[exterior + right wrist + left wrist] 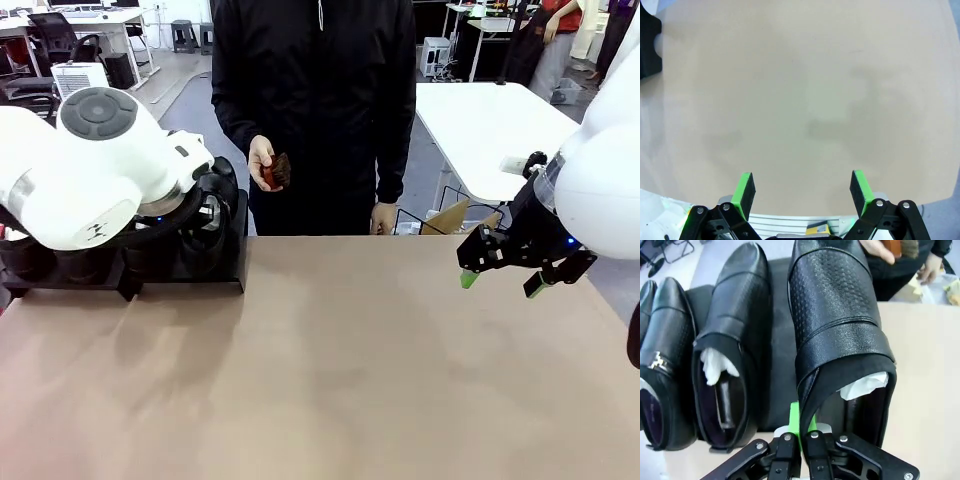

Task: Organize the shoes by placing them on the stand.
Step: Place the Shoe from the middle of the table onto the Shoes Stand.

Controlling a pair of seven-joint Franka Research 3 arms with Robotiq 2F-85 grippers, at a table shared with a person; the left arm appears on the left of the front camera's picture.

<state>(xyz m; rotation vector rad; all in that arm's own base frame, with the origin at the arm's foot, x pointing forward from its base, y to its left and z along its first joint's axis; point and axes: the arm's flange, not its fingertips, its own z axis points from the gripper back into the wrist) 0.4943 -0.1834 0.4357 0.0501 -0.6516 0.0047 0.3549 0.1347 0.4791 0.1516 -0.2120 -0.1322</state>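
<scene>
In the left wrist view my left gripper is shut on the heel rim of a black shiny shoe with white paper stuffed inside. That shoe points away from me, over the right end of the matte-black stand; whether it rests on the stand I cannot tell. Three more black shoes lie side by side on the stand to its left. From the front, my left arm covers most of the stand. My right gripper hangs open over the table's right side, also seen as the right gripper with nothing between its fingers.
A person in black stands at the table's far edge, one hand holding a small reddish-brown thing. The tan tabletop stretches bare across the middle and front. A white table stands behind on the right.
</scene>
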